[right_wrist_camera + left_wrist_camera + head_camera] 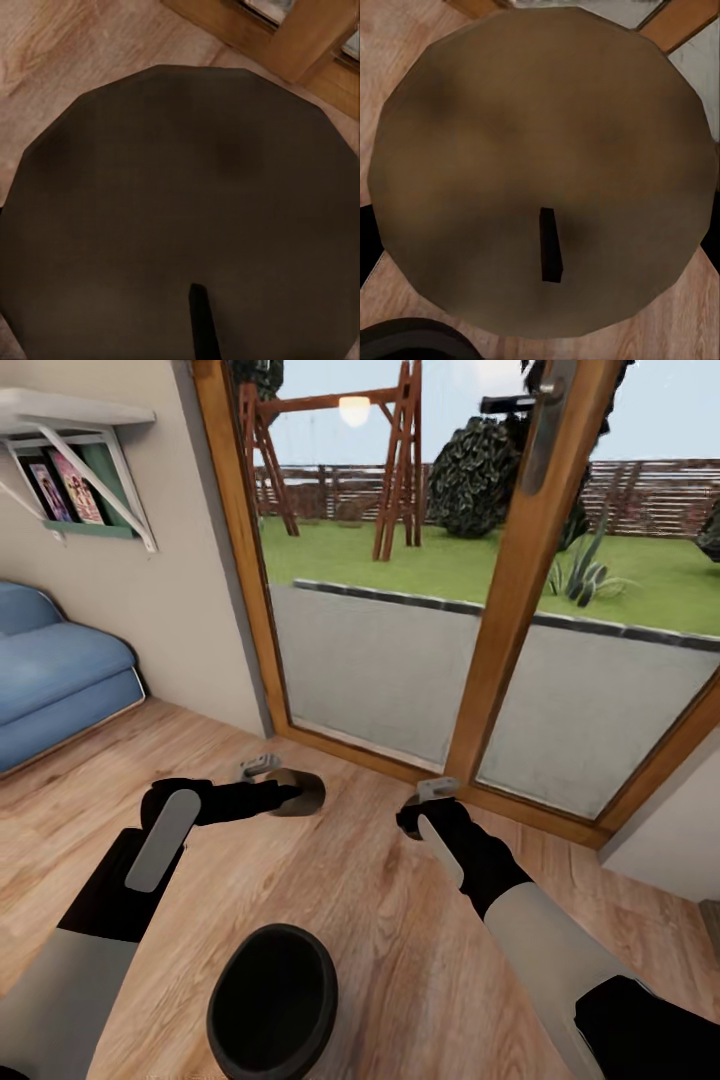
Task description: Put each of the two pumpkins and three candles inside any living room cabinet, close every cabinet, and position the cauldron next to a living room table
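Cauldron (272, 1000) sits on the floor (400, 920), below both grippers, each clamped on a candle.

A matte black cauldron (272, 1002) sits upright on the wood-plank floor, low in the head view between the robot's 2 forearms, its round belly narrowing to a slightly tighter rim, the dark interior open to the camera. 2 candles appear end-on in the wrist views: a tan-brown round one (540, 165) with a short black wick, and a near-black one (180, 217) with its own dark wick, both above the floor near the door frame.
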